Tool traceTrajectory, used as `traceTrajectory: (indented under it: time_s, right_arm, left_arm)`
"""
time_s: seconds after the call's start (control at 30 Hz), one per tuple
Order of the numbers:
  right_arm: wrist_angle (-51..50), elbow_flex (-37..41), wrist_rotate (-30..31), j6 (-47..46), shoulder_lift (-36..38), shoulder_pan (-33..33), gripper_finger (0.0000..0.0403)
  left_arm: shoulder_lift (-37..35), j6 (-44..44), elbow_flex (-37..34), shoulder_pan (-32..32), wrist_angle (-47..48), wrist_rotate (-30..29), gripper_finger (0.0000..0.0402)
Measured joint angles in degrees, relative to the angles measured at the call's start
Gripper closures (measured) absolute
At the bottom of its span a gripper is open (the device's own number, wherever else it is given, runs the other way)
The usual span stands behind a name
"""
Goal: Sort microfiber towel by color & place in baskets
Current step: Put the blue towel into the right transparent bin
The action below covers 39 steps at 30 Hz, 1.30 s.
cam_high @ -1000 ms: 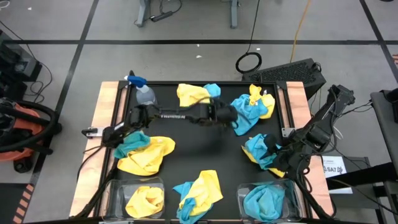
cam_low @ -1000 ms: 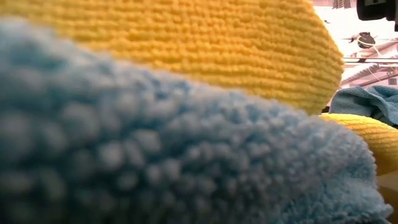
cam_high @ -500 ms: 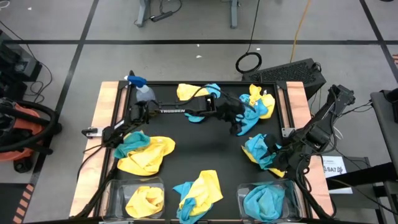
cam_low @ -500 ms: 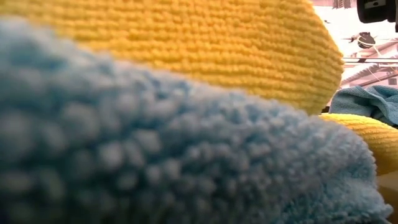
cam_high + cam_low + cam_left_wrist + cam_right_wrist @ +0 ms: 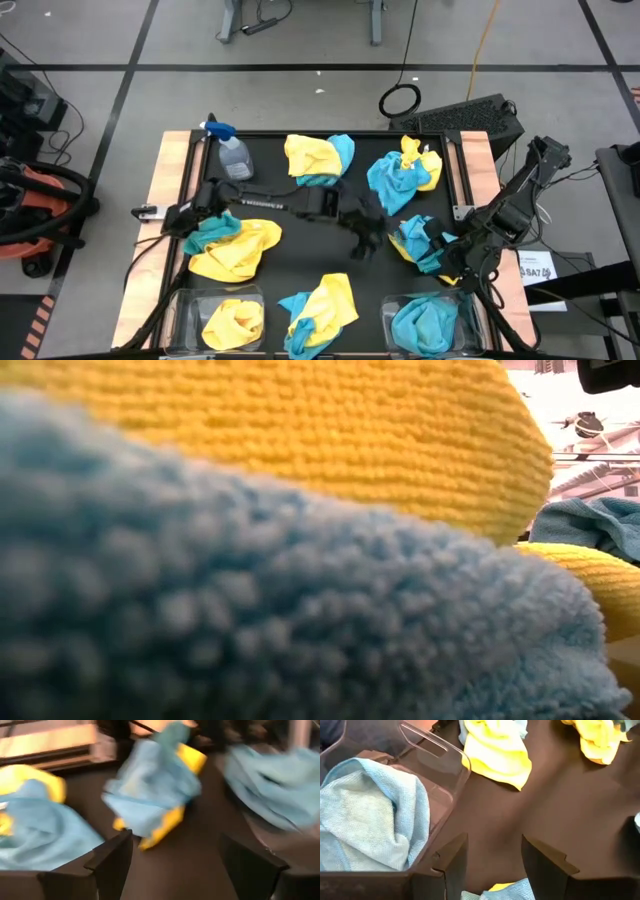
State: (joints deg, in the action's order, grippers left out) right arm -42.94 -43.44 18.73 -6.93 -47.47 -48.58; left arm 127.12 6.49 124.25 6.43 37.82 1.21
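Note:
Yellow and turquoise microfiber towels lie in heaps on the black table: one at the far middle (image 5: 318, 158), one far right (image 5: 400, 175), one at the right (image 5: 418, 240), one at the left (image 5: 235, 245), one near the middle (image 5: 320, 305). The left basket (image 5: 190, 300) holds a yellow towel (image 5: 233, 320). The right basket (image 5: 392, 305) holds a turquoise towel (image 5: 430, 322). My left gripper (image 5: 362, 240) hangs open and empty over bare table at the middle, facing a turquoise and yellow heap (image 5: 150, 790). My right gripper (image 5: 492, 850) is open beside the right basket's wall (image 5: 435, 755).
A clear spray bottle (image 5: 232, 150) with a blue trigger stands at the table's far left. Wooden rails (image 5: 165, 200) run along both sides. The low view is filled by a yellow and turquoise towel (image 5: 300, 510) lying right before that camera. Bare black table (image 5: 300, 240) shows around the middle.
My left arm has swung from the far-right heap toward the near edge, and its gripper now stands over bare table at the middle. My right arm has kept still.

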Motion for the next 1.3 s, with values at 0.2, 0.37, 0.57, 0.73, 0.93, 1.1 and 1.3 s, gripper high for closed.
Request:
traceTrajectory:
  time_s: [0.2, 0.37, 0.57, 0.73, 0.93, 1.1, 1.3]
  right_arm:
    - [-2.1, 0.0, 0.5, -1.4, -1.3, 1.0, 0.0227]
    - [0.4, 0.0, -3.4, 4.1, -2.4, 2.3, 0.0227]
    - [-4.7, 0.0, -2.4, 6.8, -3.4, 6.5, 0.0227]
    - [-3.8, -0.1, -5.4, 8.2, -4.8, 11.1, 0.0227]
    - [-3.5, -0.1, -10.0, 10.7, -9.0, 16.1, 0.0227]
    - [-3.5, -0.1, -10.1, 10.9, -14.0, 19.9, 0.0227]
    - [-3.5, 0.0, -9.7, 11.0, -18.3, 24.1, 0.0227]
  left_arm:
    - [-0.1, 0.3, 0.0, 5.9, 5.7, -1.1, 0.0107]
    - [-0.1, 0.3, 0.0, 10.4, 6.9, -2.6, 0.0107]
    - [-0.1, -1.4, 0.0, 14.5, 8.0, -7.3, 0.0107]
    - [-0.1, -5.0, 0.0, 16.0, 11.4, -10.5, 0.0107]
    - [-0.1, -7.7, 0.0, 17.7, 12.7, -11.3, 0.0107]
    - [-0.1, -8.1, 0.0, 19.0, 12.6, -13.0, 0.0107]
    - [-0.1, -9.2, 0.0, 19.9, 12.7, -13.4, 0.0107]
